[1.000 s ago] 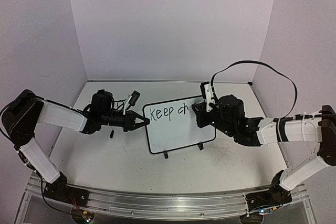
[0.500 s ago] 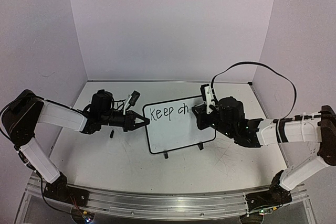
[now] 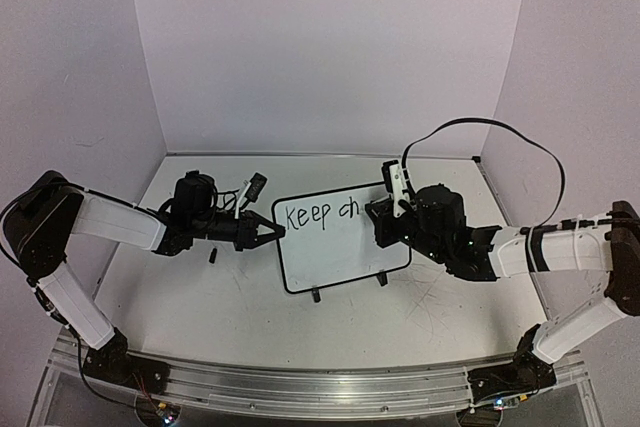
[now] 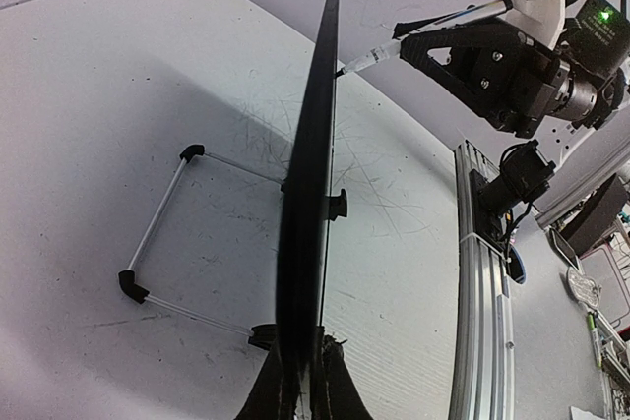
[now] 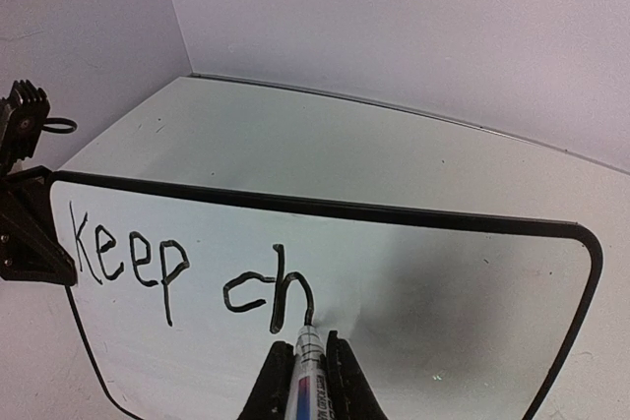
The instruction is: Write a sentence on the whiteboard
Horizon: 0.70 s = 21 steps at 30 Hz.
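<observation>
The left gripper (image 4: 300, 376) pinches the thin black frame of the whiteboard (image 4: 313, 145), seen edge-on and upright on the scuffed white bench (image 4: 98, 95). The right wrist view instead faces the sentence (image 5: 187, 268), "Keep ch", with the right gripper (image 5: 306, 341) clamping the marker (image 5: 310, 373), its tip at the h. Nothing but the right arm has moved since a second ago.

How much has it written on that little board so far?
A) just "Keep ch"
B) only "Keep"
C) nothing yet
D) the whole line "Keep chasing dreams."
A: the lettering on the board reads "Keep ch" and stops there, with the marker tip at the foot of the h.
</observation>
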Motion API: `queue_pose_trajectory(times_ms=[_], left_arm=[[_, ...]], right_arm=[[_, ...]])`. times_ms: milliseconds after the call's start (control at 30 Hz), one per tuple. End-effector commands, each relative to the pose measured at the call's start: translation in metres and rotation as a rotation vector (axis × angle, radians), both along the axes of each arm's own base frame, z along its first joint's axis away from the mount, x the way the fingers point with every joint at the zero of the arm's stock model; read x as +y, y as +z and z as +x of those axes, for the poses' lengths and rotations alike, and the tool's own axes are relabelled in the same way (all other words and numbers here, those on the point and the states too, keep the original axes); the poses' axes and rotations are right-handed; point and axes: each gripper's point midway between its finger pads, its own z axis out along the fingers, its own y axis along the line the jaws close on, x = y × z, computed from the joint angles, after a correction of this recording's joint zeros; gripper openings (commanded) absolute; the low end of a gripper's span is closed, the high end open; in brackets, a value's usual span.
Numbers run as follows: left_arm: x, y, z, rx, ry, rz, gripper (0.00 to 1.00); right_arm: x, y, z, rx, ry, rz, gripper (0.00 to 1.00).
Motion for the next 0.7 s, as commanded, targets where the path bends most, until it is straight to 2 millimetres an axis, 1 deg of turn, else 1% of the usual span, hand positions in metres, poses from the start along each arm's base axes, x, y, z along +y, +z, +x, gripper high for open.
queue_pose_trajectory(times_ms=[0, 100, 300, 467, 533, 667], left_arm=[[0.0, -0.003, 0.016, -0.051, 0.043, 0.035, 0.0], [0.0, -0.002, 0.015, -0.053, 0.043, 0.033, 0.0], [0.001, -0.002, 0.014, -0.05, 0.044, 0.034, 0.0], [0.0, -0.004, 0.015, -0.048, 0.044, 0.037, 0.0], [0.0, -0.004, 0.015, -0.049, 0.044, 0.037, 0.0], [0.001, -0.006, 0.015, -0.047, 0.048, 0.042, 0.0]], right_arm=[[-0.004, -0.001, 0.004, 0.007, -0.023, -0.012, 0.0], [-0.004, 0.002, 0.005, -0.001, -0.025, -0.01, 0.0], [-0.005, -0.002, 0.005, 0.007, -0.028, -0.014, 0.0], [-0.003, 0.005, 0.004, -0.001, -0.018, -0.003, 0.0], [-0.001, 0.014, 0.004, -0.014, -0.006, 0.012, 0.0], [0.002, 0.047, 0.0, -0.058, 0.024, 0.074, 0.0]])
